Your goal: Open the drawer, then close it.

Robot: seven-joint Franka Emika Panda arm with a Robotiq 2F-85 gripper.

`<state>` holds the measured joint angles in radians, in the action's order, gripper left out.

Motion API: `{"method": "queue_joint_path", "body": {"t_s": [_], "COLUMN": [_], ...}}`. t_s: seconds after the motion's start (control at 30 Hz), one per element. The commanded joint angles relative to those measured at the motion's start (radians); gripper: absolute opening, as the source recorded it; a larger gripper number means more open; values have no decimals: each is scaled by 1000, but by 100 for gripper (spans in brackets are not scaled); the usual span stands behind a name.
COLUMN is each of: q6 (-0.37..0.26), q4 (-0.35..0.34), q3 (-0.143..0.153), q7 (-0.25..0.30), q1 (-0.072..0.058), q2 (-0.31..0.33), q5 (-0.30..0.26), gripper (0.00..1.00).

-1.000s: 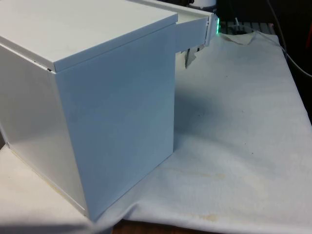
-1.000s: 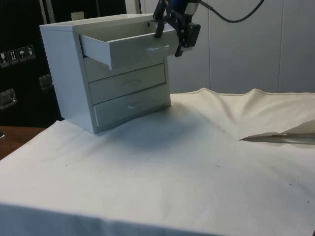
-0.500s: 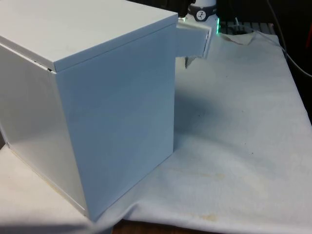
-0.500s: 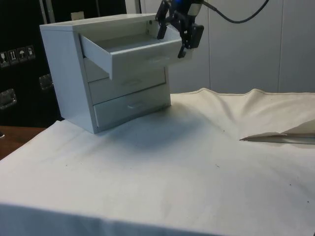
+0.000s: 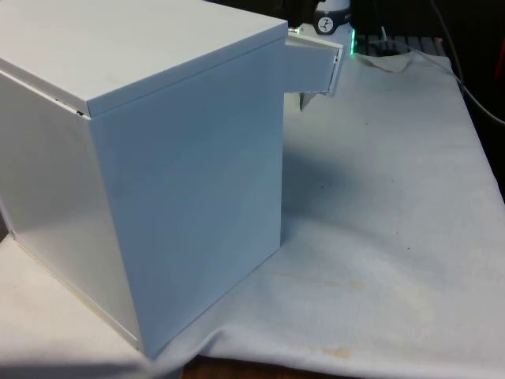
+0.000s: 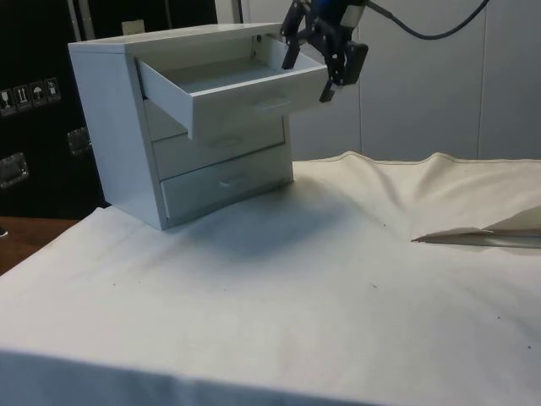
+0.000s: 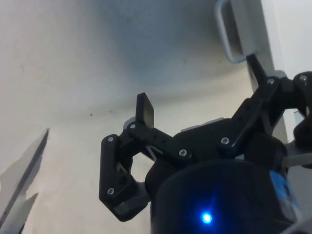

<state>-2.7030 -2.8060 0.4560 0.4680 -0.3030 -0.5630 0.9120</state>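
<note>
A white chest of drawers (image 6: 127,127) stands on the cloth, its side and top (image 5: 158,158) turned to the front view. Its top drawer (image 6: 245,89) is pulled out, and the drawer's end (image 5: 314,67) pokes past the chest's far edge. The three lower drawers (image 6: 224,165) are shut. My black gripper (image 6: 308,79) hangs at the open drawer's front, by its end on the side view's right, beyond the handle (image 6: 272,103). In the wrist view the gripper (image 7: 200,90) is open with nothing between its fingers. The metal handle (image 7: 226,34) lies just off one fingertip (image 7: 256,70).
The white cloth (image 6: 338,279) spreads wide in front of the chest. It has a raised fold (image 6: 482,237) at the side view's right. A black cable (image 6: 423,30) trails from the arm.
The top drawer has slid further out of the chest. My gripper has moved the same way, towards the side view's right, and now sits past the handle.
</note>
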Motion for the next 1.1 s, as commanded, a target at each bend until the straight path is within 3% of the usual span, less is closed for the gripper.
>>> {"method": "queue_joint_path", "body": {"t_s": [0.0, 0.13, 0.17, 0.2, 0.23, 0.4, 0.43, 0.47, 0.63, 0.67, 0.7, 0.8, 0.9, 0.93, 1.07], "q6": [8, 16, 12, 13, 18, 25, 18, 26, 30, 25, 30, 31, 25, 29, 27], "q4": [-12, -39, -34, -40, -50, -78, -75, -82, -99, -97, -104, -111, -111, -111, -111], "q3": [-17, -23, -7, -8, -25, -33, -17, -35, -47, -33, -51, -59, -49, -59, -57], "q7": [-16, -16, 0, 0, -16, -16, 0, -16, -19, -6, -22, -26, -14, -23, -20], "q1": [17, 16, 0, 0, 16, 15, 0, 14, 12, 0, 11, 11, 0, 7, 3], "q2": [-22, -56, -45, -52, -69, -103, -93, -107, -127, -119, -131, -136, -129, -133, -130], "q5": [21, 21, 1, 1, 20, 18, 1, 17, 14, 1, 13, 13, 1, 9, 5], "gripper": [100, 100, 100, 100, 100, 100, 100, 100, 100, 100, 100, 100, 100, 100, 100]}}
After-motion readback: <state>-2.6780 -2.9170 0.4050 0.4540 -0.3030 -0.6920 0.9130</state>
